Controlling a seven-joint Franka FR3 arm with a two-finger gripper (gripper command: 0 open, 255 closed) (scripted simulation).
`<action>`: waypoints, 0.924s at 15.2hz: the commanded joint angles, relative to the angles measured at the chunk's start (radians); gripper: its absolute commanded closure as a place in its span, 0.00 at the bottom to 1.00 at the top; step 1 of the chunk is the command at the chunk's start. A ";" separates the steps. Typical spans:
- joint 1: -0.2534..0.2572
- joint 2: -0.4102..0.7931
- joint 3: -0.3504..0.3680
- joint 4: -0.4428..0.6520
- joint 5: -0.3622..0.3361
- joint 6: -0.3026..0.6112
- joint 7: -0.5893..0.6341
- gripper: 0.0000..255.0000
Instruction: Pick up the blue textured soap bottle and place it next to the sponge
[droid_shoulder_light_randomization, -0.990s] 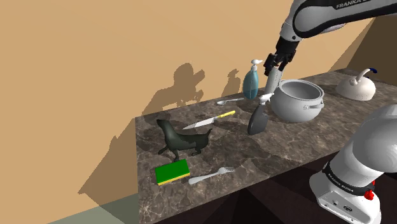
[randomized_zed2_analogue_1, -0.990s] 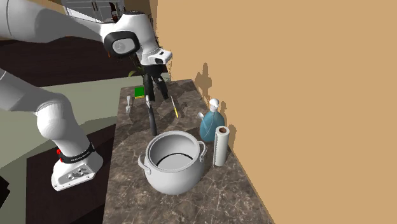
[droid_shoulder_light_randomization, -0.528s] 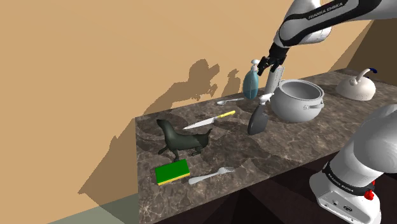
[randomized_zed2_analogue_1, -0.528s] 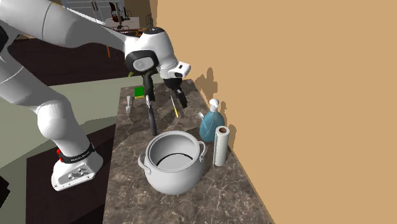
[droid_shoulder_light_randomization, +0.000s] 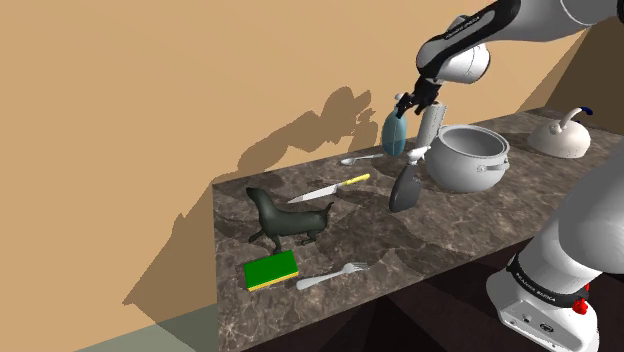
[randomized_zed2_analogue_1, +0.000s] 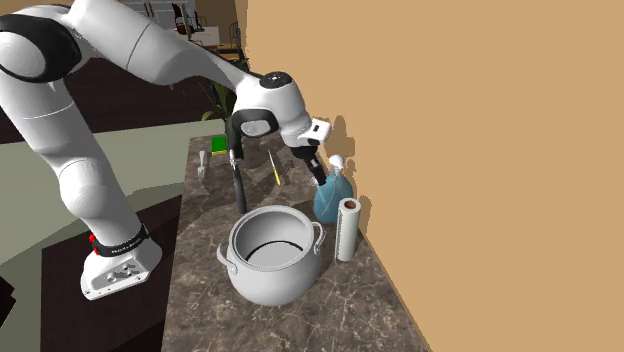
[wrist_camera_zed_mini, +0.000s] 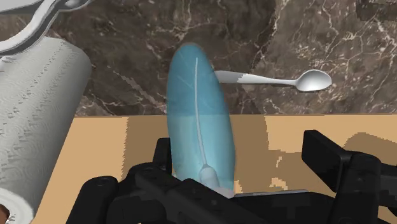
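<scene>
Looking along the wrist camera, I see the gripper (wrist_camera_zed_mini: 240, 145) spread wide, with the blue soap bottle (wrist_camera_zed_mini: 198, 114) between its fingers (wrist_camera_zed_mini: 327, 159). It sits close by one finger and well clear of the other, so nothing is clasped. From the shoulder view the gripper (droid_shoulder_light_randomization: 405, 100) is down around the bottle's upper part. The bottle (droid_shoulder_light_randomization: 393, 133) stands upright on the dark marble counter (droid_shoulder_light_randomization: 450, 230), back against the tan wall. A white paper towel roll (droid_shoulder_light_randomization: 430, 125) stands just beside it, and a grey pot (droid_shoulder_light_randomization: 468, 158) is near the roll. A spoon (wrist_camera_zed_mini: 280, 79) lies on the counter near the bottle's base.

The green sponge (droid_shoulder_light_randomization: 271, 270) lies near the counter's front edge toward the shoulder view's left, well apart from the bottle, with a fork (droid_shoulder_light_randomization: 332, 275) just beside it. Between sponge and bottle I make out a dark seal figurine (droid_shoulder_light_randomization: 290, 220) and a yellow-handled knife (droid_shoulder_light_randomization: 330, 188).
</scene>
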 joint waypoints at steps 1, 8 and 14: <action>-0.007 0.088 -0.010 0.062 0.125 0.021 -0.100 0.00; -0.035 0.203 0.026 0.111 0.260 0.066 -0.196 0.00; -0.040 0.225 0.036 0.119 0.283 0.075 -0.212 0.00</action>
